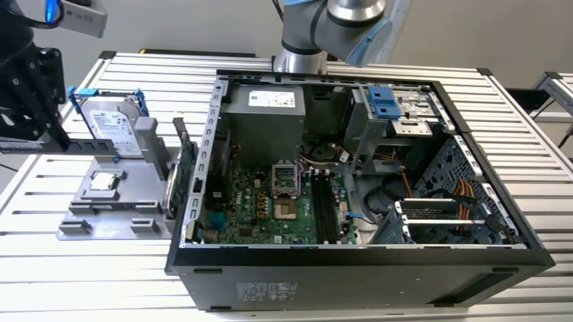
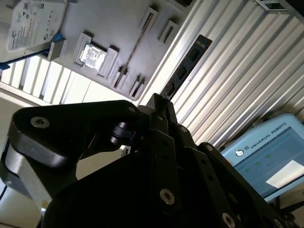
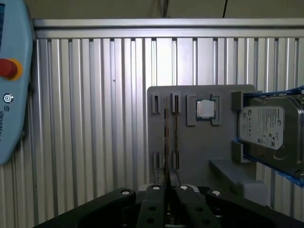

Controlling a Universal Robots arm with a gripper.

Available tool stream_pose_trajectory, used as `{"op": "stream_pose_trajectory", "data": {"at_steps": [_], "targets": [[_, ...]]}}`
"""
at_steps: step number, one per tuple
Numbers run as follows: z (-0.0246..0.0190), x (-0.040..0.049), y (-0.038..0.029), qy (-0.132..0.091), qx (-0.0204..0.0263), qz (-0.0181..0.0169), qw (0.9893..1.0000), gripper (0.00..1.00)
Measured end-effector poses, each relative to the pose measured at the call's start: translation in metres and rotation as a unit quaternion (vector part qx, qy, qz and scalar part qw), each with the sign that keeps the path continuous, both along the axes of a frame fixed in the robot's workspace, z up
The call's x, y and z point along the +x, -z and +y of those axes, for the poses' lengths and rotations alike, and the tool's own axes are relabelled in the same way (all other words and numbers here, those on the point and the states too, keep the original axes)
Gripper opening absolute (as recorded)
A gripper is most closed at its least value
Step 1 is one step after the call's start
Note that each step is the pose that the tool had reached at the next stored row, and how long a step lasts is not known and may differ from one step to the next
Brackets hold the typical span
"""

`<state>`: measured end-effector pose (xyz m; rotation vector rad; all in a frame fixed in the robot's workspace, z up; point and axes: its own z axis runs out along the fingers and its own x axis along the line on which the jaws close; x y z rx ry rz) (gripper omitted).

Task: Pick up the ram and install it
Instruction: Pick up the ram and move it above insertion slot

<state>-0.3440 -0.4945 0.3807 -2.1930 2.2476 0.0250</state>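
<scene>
Over at 9 o'clock in the exterior view, the black gripper [image 3: 166, 188] hung above the ribbed aluminium bench [image 1: 80, 282], clenched on the ram [image 2: 185, 66]. That thin, long circuit-board stick with dark chips jutted out from the fingertips, edge-on in the first wrist view and broadside in the second. It looked to be held in the air, apart from the flat grey slotted fixture [image 1: 107, 221].

On that fixture sat the silver hard drive in its blue bracket [image 1: 115, 131], at 12 o'clock from the small square processor chip [image 1: 106, 181]. Next along stood the upright green expansion card [image 1: 184, 171], just beside the wall of the open black computer case [image 1: 358, 265]. Inside, the long black memory slots [image 1: 324, 211] lay at 3 o'clock from the green motherboard [image 1: 259, 208].

And here was the worry: the ram was well apart from those slots, with card and case wall between. A low pass could have clipped either one. The hold was on a very thin board, so a knock might have twisted it in the jaws. A tilted stick would have missed the narrow slot or jammed at one end.
</scene>
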Motion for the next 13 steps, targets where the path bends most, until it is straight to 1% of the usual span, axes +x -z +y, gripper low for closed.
{"op": "stream_pose_trajectory", "data": {"at_steps": [13], "targets": [[0.0004, 0.007, 0.0, 0.0, 0.0, 0.0, 1.0, 0.0]]}}
